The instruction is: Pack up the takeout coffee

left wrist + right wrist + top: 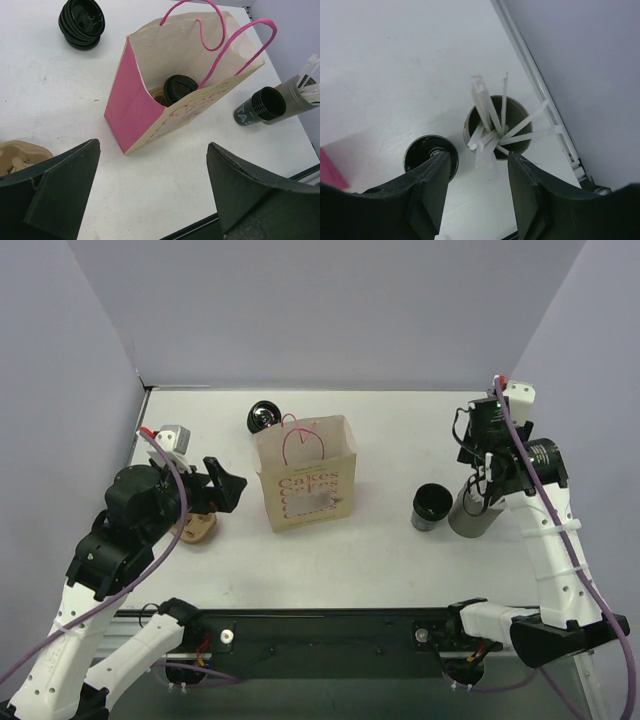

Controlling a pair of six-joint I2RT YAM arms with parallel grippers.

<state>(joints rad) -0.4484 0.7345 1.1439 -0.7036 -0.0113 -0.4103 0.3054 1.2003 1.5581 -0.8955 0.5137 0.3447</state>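
So, L→R. Left gripper [155, 200] is spread to its widest, nothing betw. the jaws. It hangs high over the table [350, 570], nose twd the pink paper bag [305, 475], prob. so its cam looks straight into the mouth. Beige cup carrier [195, 528] lies just beside it, near the left wall, so little room that side. Ribbed black stack [263, 418] sits behind the bag's left corner, apart from it in the wrist view.

Bag stands upright, mouth open, handles up. One takeout coffee [180, 87], lid on, sits upright at the bottom, next to sth beige I can't make out. Bare table in front & to the right of the bag looks like the best approach lane.

Second black cup [430, 507] is well apart from the bag, just beside the grey cup [463, 520] w/ white sticks [490, 125]; looks lidless from above, not sure. Right gripper [477, 185] is about half open, poised over the sticks, no grip visible. Judgement: tight spot. Right wall is close, the sticks splay, and the grey cup is easy to knock.
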